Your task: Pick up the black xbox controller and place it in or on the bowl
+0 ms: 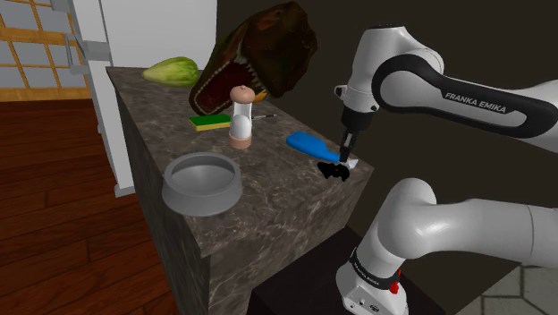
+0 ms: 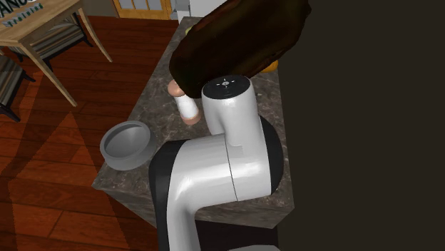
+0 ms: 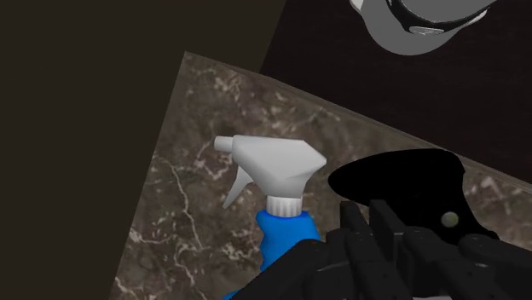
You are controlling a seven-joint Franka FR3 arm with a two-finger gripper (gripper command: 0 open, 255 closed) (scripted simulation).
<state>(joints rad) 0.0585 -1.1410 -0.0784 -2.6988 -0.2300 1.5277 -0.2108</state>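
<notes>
The black xbox controller (image 1: 331, 169) lies on the dark marble counter (image 1: 268, 210) near its corner by the arm, beside a blue spray bottle (image 1: 308, 145). My gripper (image 1: 345, 159) points straight down onto it. In the wrist view the fingers (image 3: 367, 223) stand close together, over the near edge of the controller (image 3: 401, 179), which rests on the counter. The white trigger head of the spray bottle (image 3: 277, 166) lies right beside it. The grey bowl (image 1: 170, 183) stands at the counter's front corner, at the shoulder view's left, well apart from the gripper; the bowl (image 2: 108, 146) has nothing in it.
A white and peach grinder (image 1: 240, 116) stands between bowl and gripper. Behind it lie a green and yellow sponge (image 1: 210, 123), a large brown dinosaur head (image 1: 259, 54) and a green cabbage (image 1: 172, 72). The counter drops to wooden floor; a wooden table (image 2: 43, 28) stands far off.
</notes>
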